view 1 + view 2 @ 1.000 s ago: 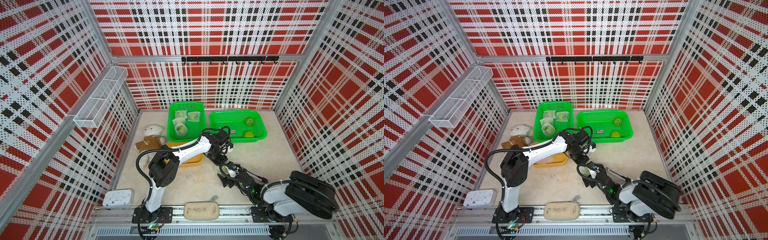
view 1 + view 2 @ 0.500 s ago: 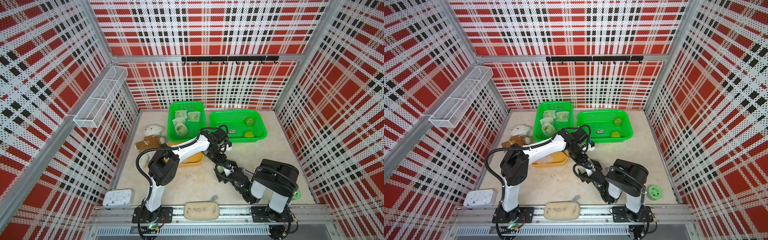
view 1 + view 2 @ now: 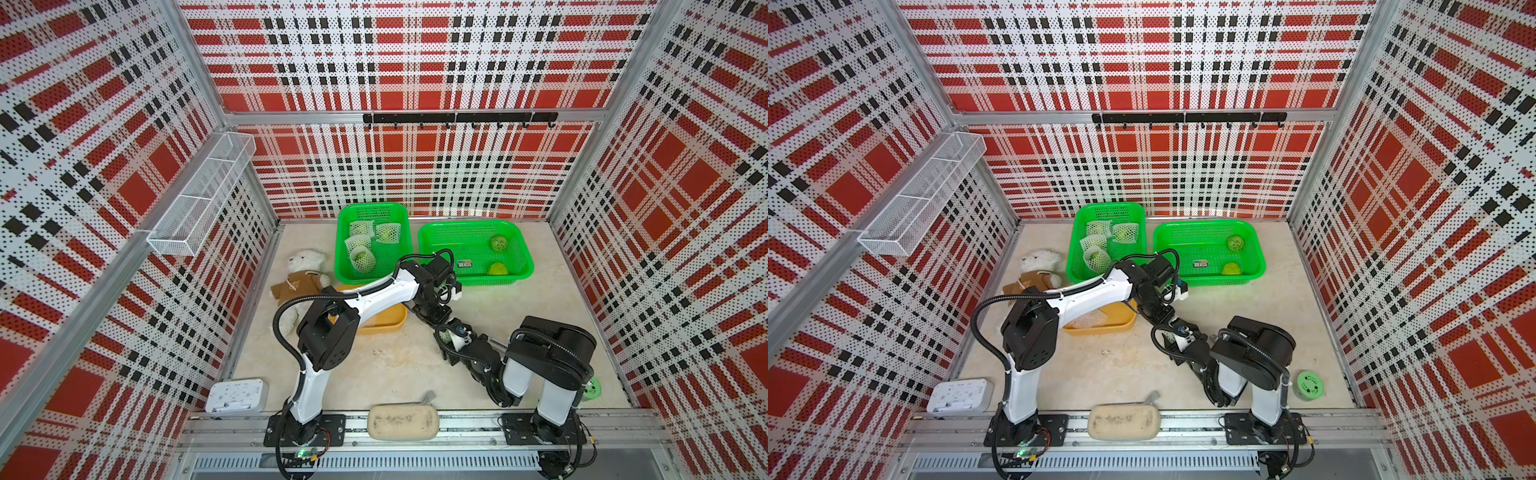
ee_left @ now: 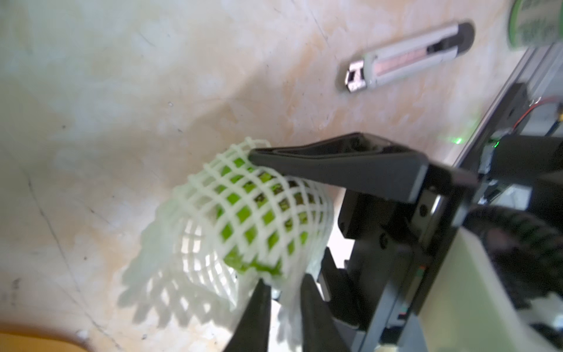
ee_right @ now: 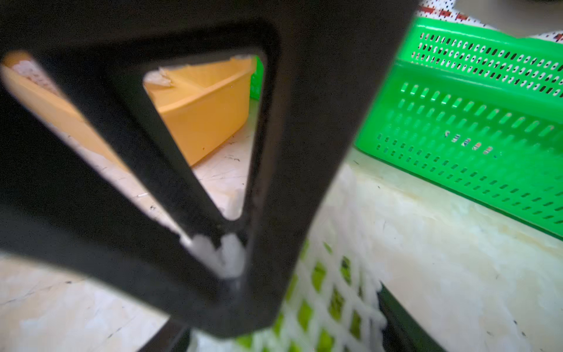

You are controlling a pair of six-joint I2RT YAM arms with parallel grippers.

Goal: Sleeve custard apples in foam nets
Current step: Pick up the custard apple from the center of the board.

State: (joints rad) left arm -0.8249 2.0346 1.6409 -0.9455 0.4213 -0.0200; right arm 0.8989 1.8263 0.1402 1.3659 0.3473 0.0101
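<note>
Two green baskets are sitting along the far edge of the desk [image 3: 374,374]. The taller basket [image 3: 371,206], nearer the far-left corner, is holding what you can count as four sleeved fruits [image 3: 362,259]. The wider basket [image 3: 490,279], beside it on the right, is holding two bare custard apples [image 3: 498,243], [image 3: 498,269].

The yellow tray [image 3: 386,326] is lying just in front of the taller basket, partly under the left arm, with spare foam nets [image 3: 1091,319] showing in it.

Both arms are meeting near the desk's middle, in front of the wider basket.
- The right gripper [image 3: 445,336] is spanning a custard apple [image 4: 259,222] that is already inside a foam net [image 4: 210,195]. One finger [image 4: 335,164] is pressing on the net's top. You are reading this as a grip, since the fingers appear to have stopped on the fruit, still down at the desk.
- The left gripper [image 4: 283,279] is standing with its fingers parted. The net's blurred hem is lying in the gap, and nothing there is looking clamped.

Progress, as your judgement:
- Four fruits are sleeved and binned.
- A fifth is sleeved and waiting to go into the taller basket.
- Two bare ones are waiting for nets.

The net is overhanging the fruit on one side, so you are watching for it slipping off in transit.
</note>
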